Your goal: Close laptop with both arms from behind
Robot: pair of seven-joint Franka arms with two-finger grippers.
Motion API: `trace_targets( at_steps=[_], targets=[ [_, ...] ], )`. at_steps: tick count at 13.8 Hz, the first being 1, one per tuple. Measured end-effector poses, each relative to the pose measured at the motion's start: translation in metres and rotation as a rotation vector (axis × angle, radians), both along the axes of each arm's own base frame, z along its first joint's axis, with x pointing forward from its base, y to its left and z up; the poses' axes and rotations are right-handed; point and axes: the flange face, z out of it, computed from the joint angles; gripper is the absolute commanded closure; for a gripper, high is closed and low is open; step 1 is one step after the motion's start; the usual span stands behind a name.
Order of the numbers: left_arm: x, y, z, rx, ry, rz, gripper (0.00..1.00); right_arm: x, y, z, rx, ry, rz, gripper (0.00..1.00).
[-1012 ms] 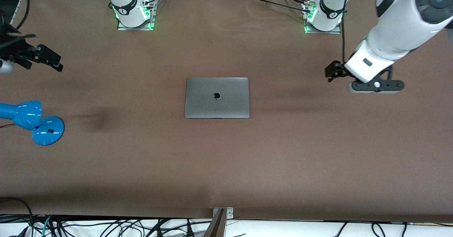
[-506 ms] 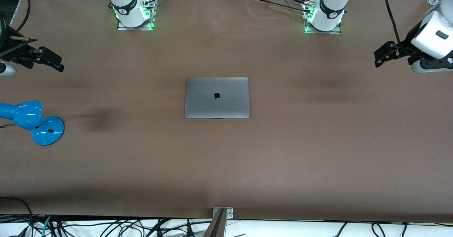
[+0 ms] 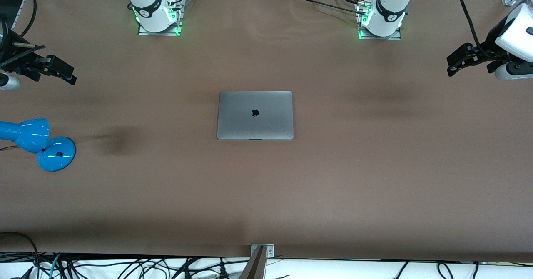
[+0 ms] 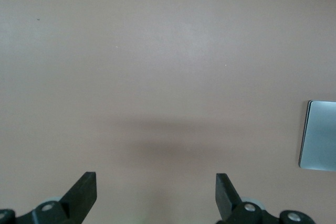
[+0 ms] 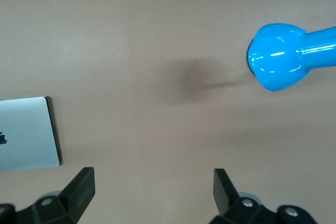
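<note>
Even, fairly bright overhead light fills every view. Soft, smudgy shadows lie on the brown table (image 3: 266, 195) — one at left centre of the front view, one at right centre — and a dim band runs along its lower edge. The blue lamp (image 5: 278, 59) carries sharp white glints. Green glows mark both arm bases (image 3: 157, 25) at the top edge.

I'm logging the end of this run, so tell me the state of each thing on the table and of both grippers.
laptop: lid shut, lying flat at mid-table, untouched.
left gripper: open, empty, up over the left arm's end of the table.
right gripper: open, empty, up over the right arm's end.
blue lamp: lying near the right arm's end.
</note>
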Motion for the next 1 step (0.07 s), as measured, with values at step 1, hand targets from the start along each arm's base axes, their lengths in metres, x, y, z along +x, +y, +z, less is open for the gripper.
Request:
trace_targets(
  at_steps=[1],
  targets=[
    [0.0008, 0.0007, 0.0041, -0.001, -0.015, 0.002, 0.0, 0.0, 0.0, 0.0, 0.0, 0.0, 0.0, 0.0]
  ],
)
